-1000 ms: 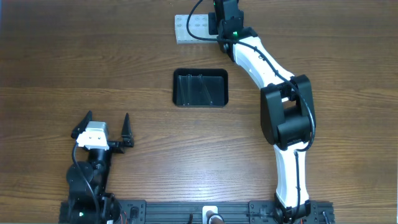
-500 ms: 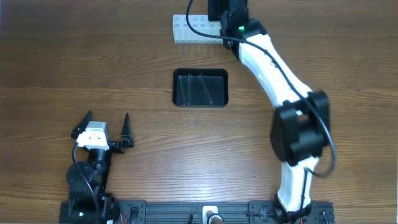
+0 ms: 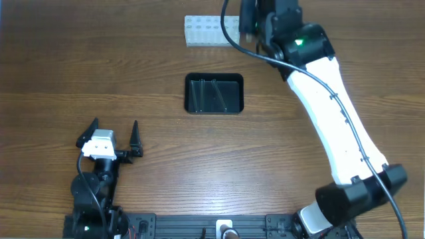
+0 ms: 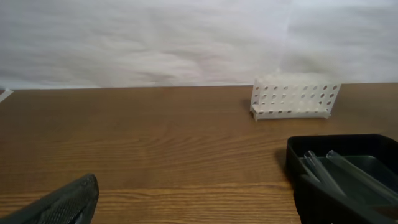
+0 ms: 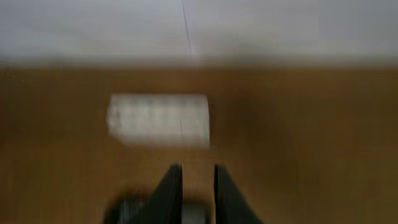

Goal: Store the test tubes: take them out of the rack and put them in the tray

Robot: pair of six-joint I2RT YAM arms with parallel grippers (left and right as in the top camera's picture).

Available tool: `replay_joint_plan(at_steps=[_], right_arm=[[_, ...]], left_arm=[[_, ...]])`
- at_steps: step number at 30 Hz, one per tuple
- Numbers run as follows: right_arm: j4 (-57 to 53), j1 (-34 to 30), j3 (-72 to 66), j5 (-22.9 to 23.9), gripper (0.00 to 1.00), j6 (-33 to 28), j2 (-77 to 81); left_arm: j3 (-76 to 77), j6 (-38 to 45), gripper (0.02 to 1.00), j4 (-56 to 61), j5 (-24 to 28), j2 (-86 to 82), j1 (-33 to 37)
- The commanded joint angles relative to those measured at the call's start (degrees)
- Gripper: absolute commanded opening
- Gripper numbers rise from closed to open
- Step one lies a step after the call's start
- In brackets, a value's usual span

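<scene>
The white test tube rack [image 3: 206, 31] stands at the table's far edge; the left wrist view also shows the rack [image 4: 294, 96]. In front of it lies the black tray [image 3: 192, 106] with a few clear test tubes [image 3: 214, 95] inside. My right gripper [image 3: 248, 20] is lifted high beside the rack's right end. In the blurred right wrist view its fingers [image 5: 171, 186] stand almost together, the right gripper [image 5: 193, 169] shut on what looks like a thin clear test tube, with the rack [image 5: 158, 119] below. My left gripper [image 3: 113, 135] rests open near its base, holding nothing.
Bare wooden table [image 3: 80, 60] lies all around the tray and rack. The right arm's white links [image 3: 332, 126] run from the bottom right up to the far edge. A pale wall [image 4: 155, 37] rises behind the table.
The right gripper has risen from the rack and drifted right, its arm stretching upward. The left arm has not moved.
</scene>
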Motion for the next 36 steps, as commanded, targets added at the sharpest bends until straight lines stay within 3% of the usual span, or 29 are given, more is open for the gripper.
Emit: replay_joint_plan(at_steps=[1,4,9,36], right_arm=[[-3.3,0.0,-2.8,-8.6,0.064,3.8,4.7],[-3.0,-0.1,-5.3,-12.3,0.058,3.8,7.3],[-2.4,0.3,-7.7,-14.1,0.04,4.2,10.9],[0.8,2.1,-8.0,-12.6,0.062,5.3,22.2]], left_arm=[[-0.3,-0.8,1.0,-0.2,0.6,-0.5,0.3],[-0.3,-0.8,1.0,-0.2,0.6,-0.5,0.3],[-0.3,-0.8,1.0,-0.2,0.6,-0.5,0.3],[-0.3,-0.8,1.0,-0.2,0.6,-0.5,0.3]])
